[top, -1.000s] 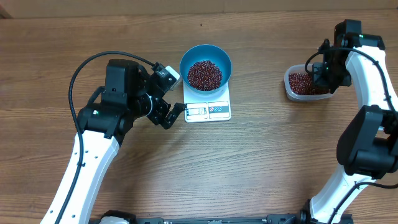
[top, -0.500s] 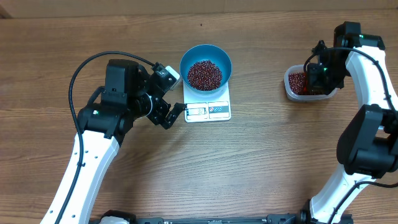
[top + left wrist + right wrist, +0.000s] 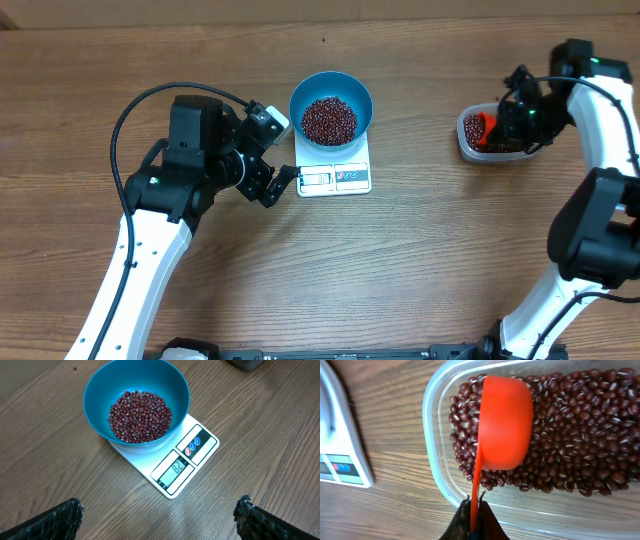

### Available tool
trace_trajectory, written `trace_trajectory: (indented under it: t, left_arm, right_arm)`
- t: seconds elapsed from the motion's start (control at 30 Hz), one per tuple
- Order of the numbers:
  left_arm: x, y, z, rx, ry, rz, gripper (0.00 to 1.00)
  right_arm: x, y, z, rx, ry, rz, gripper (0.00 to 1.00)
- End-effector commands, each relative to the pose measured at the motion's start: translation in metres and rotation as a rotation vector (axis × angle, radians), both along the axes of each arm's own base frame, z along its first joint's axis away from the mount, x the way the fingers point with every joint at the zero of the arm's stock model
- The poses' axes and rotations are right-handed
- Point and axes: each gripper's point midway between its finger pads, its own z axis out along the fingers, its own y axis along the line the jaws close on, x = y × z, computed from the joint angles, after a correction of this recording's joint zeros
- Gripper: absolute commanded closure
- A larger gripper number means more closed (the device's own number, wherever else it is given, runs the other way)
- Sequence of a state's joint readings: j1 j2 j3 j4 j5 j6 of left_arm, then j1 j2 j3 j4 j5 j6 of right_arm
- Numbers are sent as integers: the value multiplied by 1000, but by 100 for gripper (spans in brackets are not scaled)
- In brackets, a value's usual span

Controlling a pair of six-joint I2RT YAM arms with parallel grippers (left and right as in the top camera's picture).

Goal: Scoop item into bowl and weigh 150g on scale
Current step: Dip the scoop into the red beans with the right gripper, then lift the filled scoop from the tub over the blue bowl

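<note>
The blue bowl (image 3: 300, 96) stands on the white scale (image 3: 335, 179) at the table's middle, with a heap of maroon beans (image 3: 329, 120) in it. In the left wrist view the bowl (image 3: 97, 387), its beans (image 3: 140, 415) and the scale (image 3: 202, 440) lie ahead of my left gripper (image 3: 159, 507), which is wide open and empty. That left gripper (image 3: 280, 150) hovers just left of the scale. My right gripper (image 3: 476, 506) is shut on the thin handle of an orange scoop (image 3: 505, 422). The scoop's cup rests on beans (image 3: 580, 445) inside a clear tub (image 3: 432, 425), its rounded back toward the camera.
The clear tub (image 3: 466, 150) sits at the right side of the table, with the orange scoop (image 3: 478, 127) at its left end and my right gripper (image 3: 512, 122) over it. Bare wooden tabletop (image 3: 400, 270) lies in front of the scale and between scale and tub.
My right gripper has shifted to the left over the tub, and the orange scoop now shows at the tub's left end. The left arm, bowl and scale have not moved.
</note>
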State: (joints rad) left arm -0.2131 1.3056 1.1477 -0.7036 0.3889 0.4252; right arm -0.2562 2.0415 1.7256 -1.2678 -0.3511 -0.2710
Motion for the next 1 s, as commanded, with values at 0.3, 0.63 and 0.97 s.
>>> trace_trajectory:
  t: [0.3, 0.63, 0.97]
  left_arm:
    - [2, 3, 1, -6, 2, 13, 0]
    - [2, 3, 1, -6, 1, 13, 0]
    - [2, 3, 1, -6, 2, 13, 0]
  right_arm:
    - [-2, -22, 12, 223, -62, -90, 96]
    - [-13, -39, 29, 376, -110, -141, 96]
    - [-20, -38, 53, 545, -163, -166, 96]
